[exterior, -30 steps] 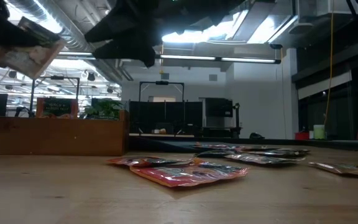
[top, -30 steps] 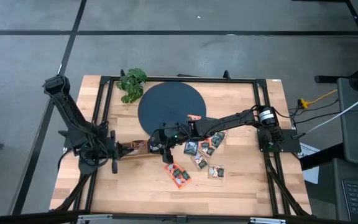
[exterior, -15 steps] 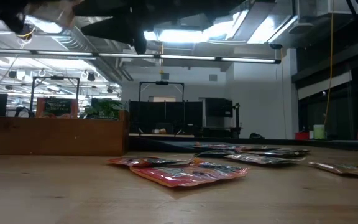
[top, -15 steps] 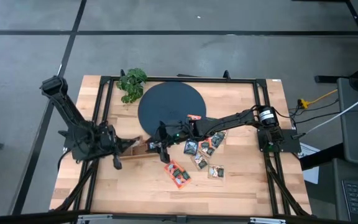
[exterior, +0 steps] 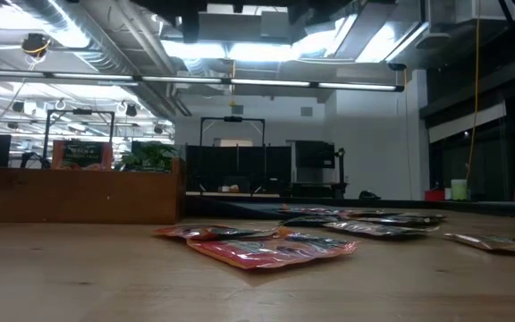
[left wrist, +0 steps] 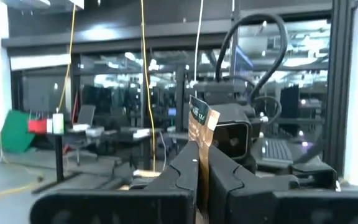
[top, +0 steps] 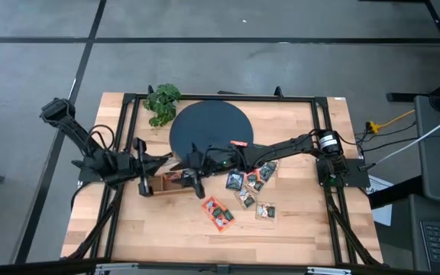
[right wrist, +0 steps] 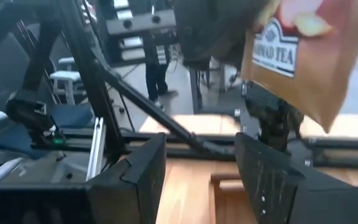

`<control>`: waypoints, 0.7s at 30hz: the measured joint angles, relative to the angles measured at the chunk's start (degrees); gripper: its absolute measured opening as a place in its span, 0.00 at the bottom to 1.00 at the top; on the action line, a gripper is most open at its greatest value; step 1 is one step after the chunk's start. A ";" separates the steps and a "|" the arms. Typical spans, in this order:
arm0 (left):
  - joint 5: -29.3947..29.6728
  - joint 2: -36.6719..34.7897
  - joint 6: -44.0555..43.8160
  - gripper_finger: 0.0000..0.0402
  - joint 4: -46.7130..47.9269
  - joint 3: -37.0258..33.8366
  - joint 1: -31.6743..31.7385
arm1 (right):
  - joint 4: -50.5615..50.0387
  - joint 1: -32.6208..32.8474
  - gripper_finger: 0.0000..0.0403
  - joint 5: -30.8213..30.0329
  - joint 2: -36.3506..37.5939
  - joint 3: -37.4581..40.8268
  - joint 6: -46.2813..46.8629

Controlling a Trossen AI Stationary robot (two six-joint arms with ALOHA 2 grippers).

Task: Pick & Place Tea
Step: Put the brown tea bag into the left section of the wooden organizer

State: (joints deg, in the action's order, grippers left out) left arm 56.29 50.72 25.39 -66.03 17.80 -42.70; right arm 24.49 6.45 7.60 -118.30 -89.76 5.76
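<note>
My left gripper (top: 163, 161) is raised above the brown wooden tray (top: 166, 186), shut on one orange-brown tea sachet (right wrist: 303, 56). The sachet shows edge-on in the left wrist view (left wrist: 199, 121). My right gripper (top: 186, 170) faces it from the table's right, open (right wrist: 201, 155) and touching nothing. Several more sachets (top: 244, 182) lie flat on the wood right of the tray. Two red ones (exterior: 266, 246) lie nearer the front edge, and one orange sachet (top: 239, 143) rests on the dark disc (top: 208, 130). My left gripper pinches the sachet between its two fingers (left wrist: 185, 171), which lie level and point toward the table's right. The sachet's free part (left wrist: 197, 115) sticks out past the fingertips. It is lifted clear of the table and the tray, standing on edge.
A leafy green plant (top: 162, 103) stands at the far left by the disc. A dark metal frame (top: 323, 130) runs round the table top. Bare wood (top: 166, 225) lies between the tray and the front edge.
My left gripper has risen with the sachet and shifted a little toward the far edge; in the low view the sachet has gone up out of the picture. My right gripper has risen too, staying right of the sachet.
</note>
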 joint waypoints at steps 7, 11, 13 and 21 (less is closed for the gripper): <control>-5.08 0.01 1.35 0.01 -3.00 0.00 0.97 | 5.70 -1.72 0.45 0.02 0.00 0.00 -0.21; -6.90 0.02 1.35 0.01 -3.47 0.00 0.95 | 9.29 -3.19 0.42 1.53 0.00 0.02 1.24; -7.10 -0.02 1.35 0.01 -3.92 0.02 0.97 | 10.60 -3.52 0.41 3.05 0.00 0.02 1.57; -6.46 0.00 4.30 0.01 -5.51 0.02 0.95 | 11.77 -3.60 0.40 5.12 0.00 0.04 1.51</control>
State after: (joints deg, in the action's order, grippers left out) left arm 49.82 50.72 29.69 -71.54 17.82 -41.76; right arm 36.27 2.85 12.72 -118.30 -89.71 7.27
